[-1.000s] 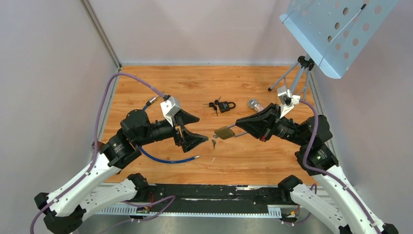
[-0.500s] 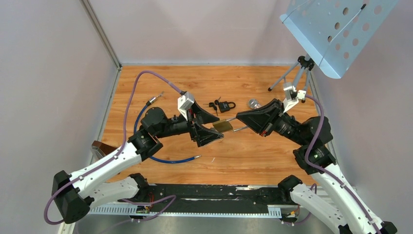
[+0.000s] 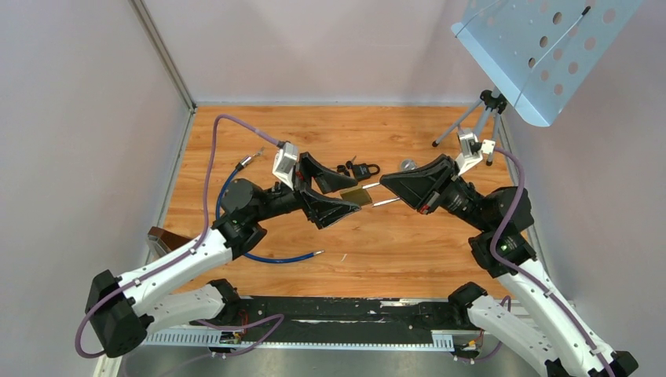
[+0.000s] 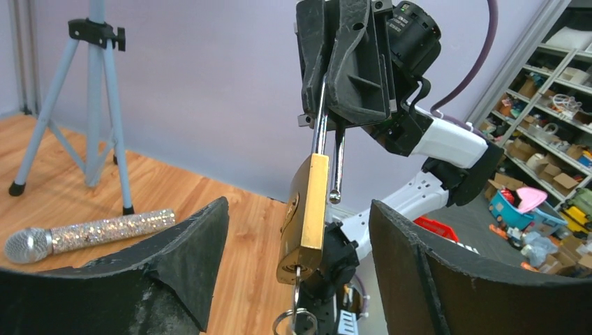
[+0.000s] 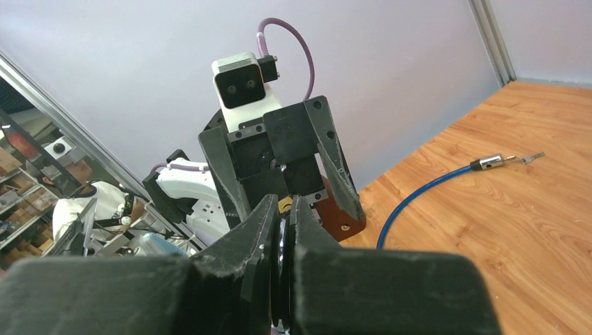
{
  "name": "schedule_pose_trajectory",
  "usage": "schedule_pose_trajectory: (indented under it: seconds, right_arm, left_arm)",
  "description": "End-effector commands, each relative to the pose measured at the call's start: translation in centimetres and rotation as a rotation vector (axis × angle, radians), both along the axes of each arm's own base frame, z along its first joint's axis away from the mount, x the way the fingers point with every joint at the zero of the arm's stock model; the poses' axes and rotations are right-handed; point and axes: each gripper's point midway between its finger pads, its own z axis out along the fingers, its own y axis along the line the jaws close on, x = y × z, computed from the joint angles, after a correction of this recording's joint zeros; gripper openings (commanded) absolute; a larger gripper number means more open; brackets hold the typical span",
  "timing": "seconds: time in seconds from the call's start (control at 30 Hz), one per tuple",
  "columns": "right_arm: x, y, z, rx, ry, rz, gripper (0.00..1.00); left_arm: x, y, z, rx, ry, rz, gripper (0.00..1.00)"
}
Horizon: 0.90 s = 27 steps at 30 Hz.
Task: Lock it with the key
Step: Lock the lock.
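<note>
Left gripper (image 3: pixel 350 196) has moved in toward the lock; jaws wide, brass padlock (image 4: pixel 309 209) between its fingers, apparently clear of both. Right gripper (image 3: pixel 386 191) clamps the shackle (image 4: pixel 320 118). Key (image 4: pixel 297 296) hangs beneath the padlock: small, rigid, probably slippery. Pinch its bow flat.

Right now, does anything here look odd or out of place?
The brass padlock hangs in mid-air from the right pincer, its shackle open on one side, a key stuck in its underside. A glittery microphone lies on the table, seemingly unrelated.
</note>
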Motion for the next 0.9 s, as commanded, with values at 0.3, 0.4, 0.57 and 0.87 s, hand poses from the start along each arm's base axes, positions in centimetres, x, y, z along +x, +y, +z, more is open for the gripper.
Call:
schedule_pose_trajectory:
  seconds: [0.3,0.4,0.57,0.87]
  right_arm:
    - [-1.0,-1.1,3.7,0.140,-0.064,-0.006,0.00]
    - [-1.0,-1.1,3.5,0.143,-0.055,-0.002,0.00]
    - [-0.7,-1.0,3.3,0.148,-0.037,-0.003,0.00]
    - [-0.6,-1.0,3.1,0.164,-0.024,0.005,0.00]
  left_arm:
    - [0.0,-0.4,0.9,-0.075,0.022,-0.032,0.69]
    - [0.0,-0.2,1.2,-0.105,0.029,-0.034,0.64]
    - [-0.1,-0.8,1.1,-0.109,0.048,-0.068,0.51]
    - [-0.1,-1.1,0.7,-0.103,0.066,-0.084,0.34]
